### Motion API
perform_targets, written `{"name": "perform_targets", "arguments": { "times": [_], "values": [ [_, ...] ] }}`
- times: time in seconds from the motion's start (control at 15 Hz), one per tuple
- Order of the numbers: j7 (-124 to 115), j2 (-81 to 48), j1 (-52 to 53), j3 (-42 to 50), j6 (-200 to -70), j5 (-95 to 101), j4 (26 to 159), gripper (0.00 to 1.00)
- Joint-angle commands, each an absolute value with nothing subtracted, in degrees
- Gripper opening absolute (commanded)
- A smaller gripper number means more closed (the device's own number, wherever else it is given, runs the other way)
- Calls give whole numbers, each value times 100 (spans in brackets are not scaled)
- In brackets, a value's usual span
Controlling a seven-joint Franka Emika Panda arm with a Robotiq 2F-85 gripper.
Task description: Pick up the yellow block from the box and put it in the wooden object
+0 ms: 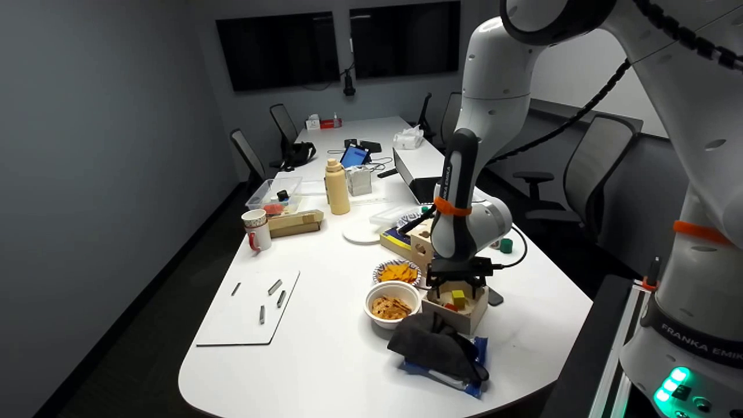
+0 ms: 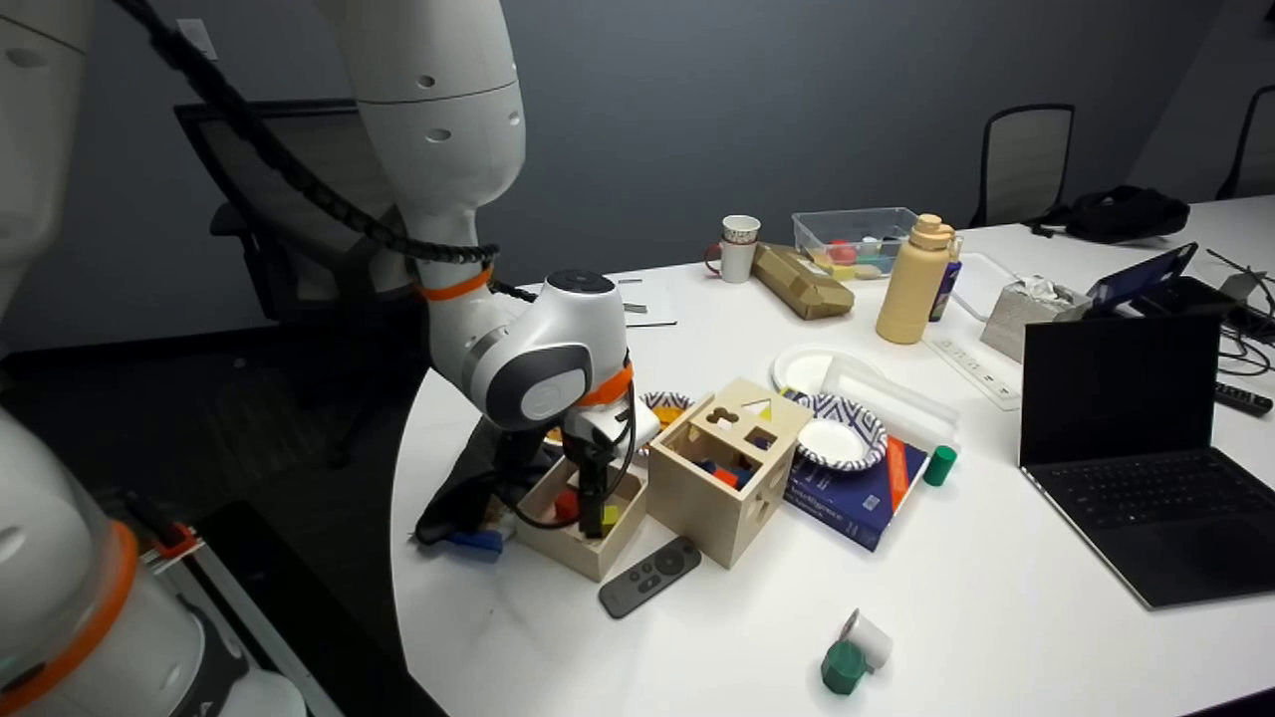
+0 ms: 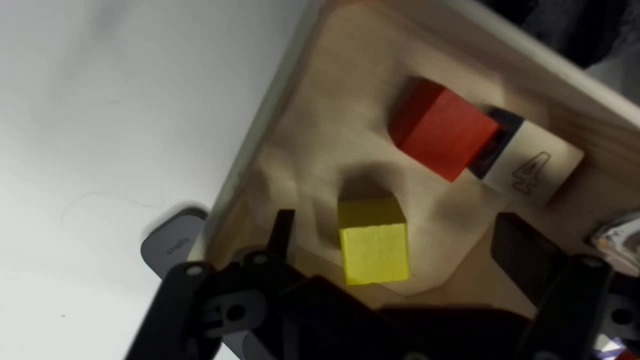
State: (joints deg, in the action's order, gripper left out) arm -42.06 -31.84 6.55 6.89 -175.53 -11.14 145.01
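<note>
Yellow block (image 3: 374, 250) inside box (image 2: 560, 548), by edge of table (image 1: 313, 366) closest to robot base (image 1: 676, 360); claw (image 3: 396, 220) apart, fingers (image 3: 522, 255) flanking block. Grasp, lift, placement in wooden object (image 2: 692, 506), beside box, apparently all remaining.

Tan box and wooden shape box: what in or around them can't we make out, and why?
Remote: in the wrist view, largely covered by the tan box and the gripper.
Shiny item: cut off by the wrist view's right edge, blurred; can't identify.
Yellow block: in an exterior view, partly behind the gripper.
Wooden shape box: in an exterior view, partly behind the arm.
</note>
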Motion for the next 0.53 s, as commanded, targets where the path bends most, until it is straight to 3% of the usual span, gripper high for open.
{"name": "perform_targets", "arguments": {
  "times": [0.0, 0.07, 0.47],
  "values": [
    [-3946, -3440, 576, 588, -17710, -1397, 14299, 75],
    [-3935, -3467, 624, 619, -17708, -1426, 14284, 72],
    [-3999, -3507, 947, 805, -17897, -1504, 14273, 27]
  ]
}}
